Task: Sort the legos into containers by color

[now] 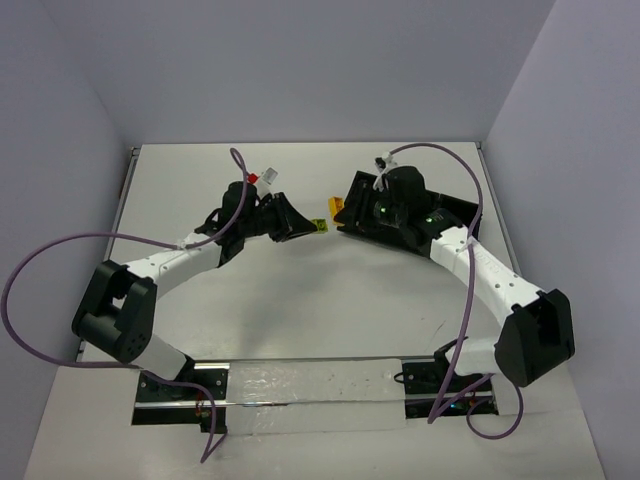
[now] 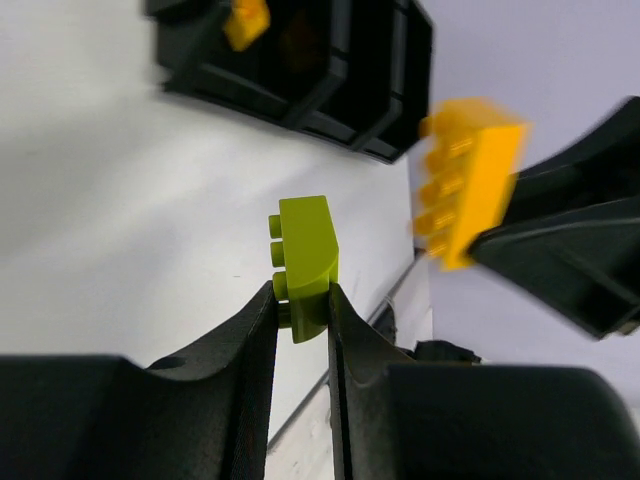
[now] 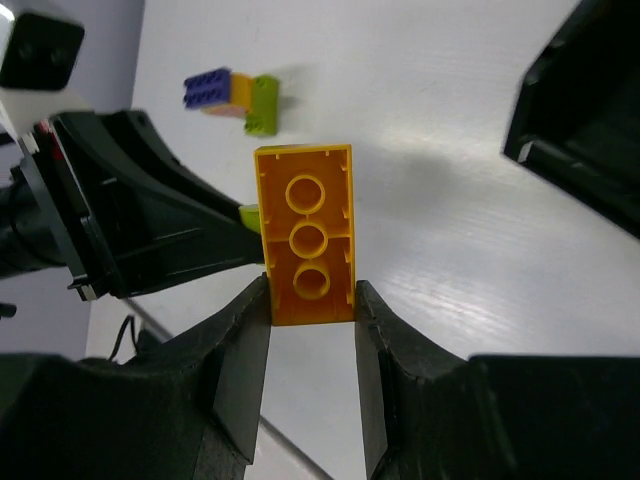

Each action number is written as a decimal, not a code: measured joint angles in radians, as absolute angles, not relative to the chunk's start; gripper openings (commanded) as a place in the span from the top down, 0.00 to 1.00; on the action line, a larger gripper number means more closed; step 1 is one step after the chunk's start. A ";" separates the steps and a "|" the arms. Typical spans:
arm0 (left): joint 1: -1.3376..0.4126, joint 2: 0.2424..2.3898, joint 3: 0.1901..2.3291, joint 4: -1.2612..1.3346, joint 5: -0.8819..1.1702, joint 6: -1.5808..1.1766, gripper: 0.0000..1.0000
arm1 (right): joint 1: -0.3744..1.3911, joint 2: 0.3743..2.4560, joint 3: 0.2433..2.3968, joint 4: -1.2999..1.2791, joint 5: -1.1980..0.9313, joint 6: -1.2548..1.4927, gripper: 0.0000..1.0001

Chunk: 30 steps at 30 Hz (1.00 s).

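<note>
My left gripper [image 2: 302, 295] is shut on a lime green lego [image 2: 305, 255] and holds it above the table. My right gripper [image 3: 311, 290] is shut on an orange-yellow lego [image 3: 303, 235], underside towards the camera. In the top view the two grippers, left [image 1: 308, 226] and right [image 1: 342, 212], face each other closely, the lime lego [image 1: 320, 226] beside the orange-yellow one [image 1: 337, 208]. The black tray [image 1: 445, 208] lies behind the right arm. One orange-yellow lego [image 2: 245, 20] sits in the tray's [image 2: 300, 70] nearest section. A blue-purple lego [image 3: 207, 86] and a lime one [image 3: 264, 105] lie clustered on the table.
The white table is walled at the back and sides. The tray's corner [image 3: 580, 110] shows at the right of the right wrist view. Purple cables loop from both arms. A metal rail runs along the near edge [image 1: 310, 385].
</note>
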<state>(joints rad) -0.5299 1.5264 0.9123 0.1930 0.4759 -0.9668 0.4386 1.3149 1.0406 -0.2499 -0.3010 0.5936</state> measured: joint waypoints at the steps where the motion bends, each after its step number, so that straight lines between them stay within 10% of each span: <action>1: -0.518 1.526 0.900 0.187 0.469 -0.966 1.00 | 0.423 1.316 1.055 -0.265 -0.285 0.587 1.00; 15: -0.501 1.473 0.888 0.079 0.398 -0.925 1.00 | 0.346 1.674 1.335 -0.425 0.091 0.487 0.94; 22: -0.521 1.408 0.903 0.021 0.358 -0.892 1.00 | 0.337 1.816 1.448 -0.464 0.142 0.443 0.34; 30: -0.522 1.414 1.011 -0.114 0.374 -0.769 1.00 | 0.337 1.792 1.489 -0.487 0.144 0.368 0.29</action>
<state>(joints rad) -0.5220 1.4140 1.0107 -0.1141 0.3745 -0.7694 0.3367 1.7924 1.4891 -0.4868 0.1440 0.3678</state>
